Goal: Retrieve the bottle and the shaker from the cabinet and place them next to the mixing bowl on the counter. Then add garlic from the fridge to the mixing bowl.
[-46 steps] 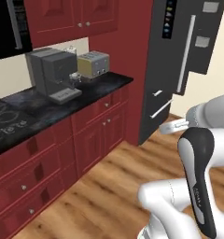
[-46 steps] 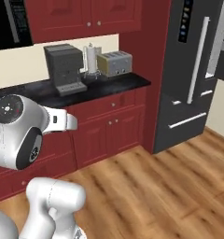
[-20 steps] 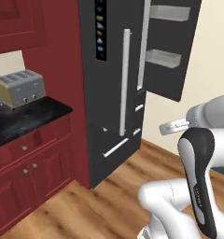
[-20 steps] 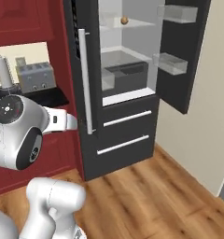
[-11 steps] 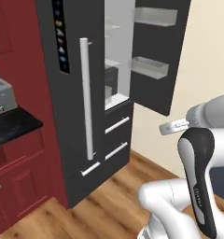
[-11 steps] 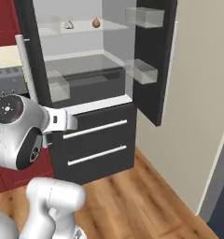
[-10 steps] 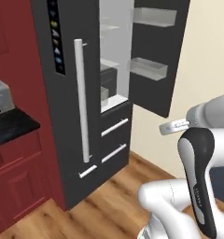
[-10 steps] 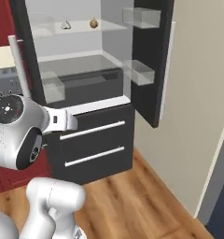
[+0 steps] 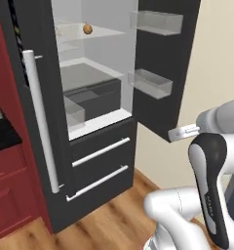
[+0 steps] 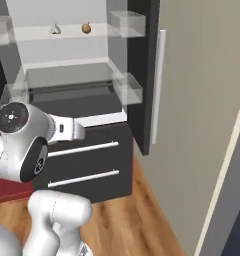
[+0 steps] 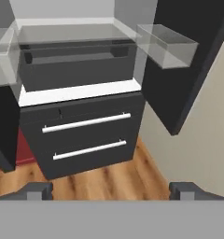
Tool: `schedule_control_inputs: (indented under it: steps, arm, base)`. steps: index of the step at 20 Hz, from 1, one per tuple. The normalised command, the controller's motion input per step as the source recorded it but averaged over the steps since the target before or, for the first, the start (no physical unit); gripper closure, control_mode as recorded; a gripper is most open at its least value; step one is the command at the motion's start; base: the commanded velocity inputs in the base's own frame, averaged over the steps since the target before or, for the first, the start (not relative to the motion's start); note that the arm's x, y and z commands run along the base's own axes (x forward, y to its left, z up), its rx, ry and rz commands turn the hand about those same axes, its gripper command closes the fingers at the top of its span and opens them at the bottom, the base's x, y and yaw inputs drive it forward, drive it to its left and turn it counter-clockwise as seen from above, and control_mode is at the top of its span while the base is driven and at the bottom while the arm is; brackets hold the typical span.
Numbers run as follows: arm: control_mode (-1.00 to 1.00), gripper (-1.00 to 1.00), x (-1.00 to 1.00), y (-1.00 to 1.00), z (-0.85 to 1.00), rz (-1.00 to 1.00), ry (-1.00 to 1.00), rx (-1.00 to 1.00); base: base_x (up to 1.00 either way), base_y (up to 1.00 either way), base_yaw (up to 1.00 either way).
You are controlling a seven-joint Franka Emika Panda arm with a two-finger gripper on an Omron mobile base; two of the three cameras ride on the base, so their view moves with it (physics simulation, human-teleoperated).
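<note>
The fridge [image 9: 97,161] stands in front of me with its right door [image 10: 142,75] swung open. On its top glass shelf lies the garlic [image 10: 55,29], a small pale bulb. My gripper [image 11: 111,191] is open with nothing between its fingers. It hangs well short of the fridge and faces the two lower drawers [image 11: 81,135]. A sliver of the black counter [image 9: 1,137] shows at the far left over red cabinet fronts. The bottle, the shaker and the mixing bowl are out of view.
A brownish round item [image 10: 86,28] sits to the right of the garlic on the same shelf. Clear bins [image 9: 150,83] hang on the open door. A beige wall [image 10: 202,100] runs to the right of the fridge, with wooden floor [image 11: 104,179] below.
The base has driven and turned, so the whole picture has shifted: the counter with its appliances slid off to the left and the open fridge came to the centre. The gripper stayed open.
</note>
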Motion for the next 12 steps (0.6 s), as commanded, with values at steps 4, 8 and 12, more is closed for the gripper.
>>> schedule_control_inputs:
  steps: [4,8,12]
  arm:
    - [1.0,-1.0,0.0,0.0,0.0,0.0,0.0,0.0]
    - [1.0,-1.0,0.0,0.0,0.0,0.0,0.0,0.0]
    - [1.0,-1.0,0.0,0.0,0.0,0.0,0.0,0.0]
  base:
    - [0.48,-0.04,0.31]
    - [0.61,0.0,0.35]
    - [1.0,-0.31,0.41]
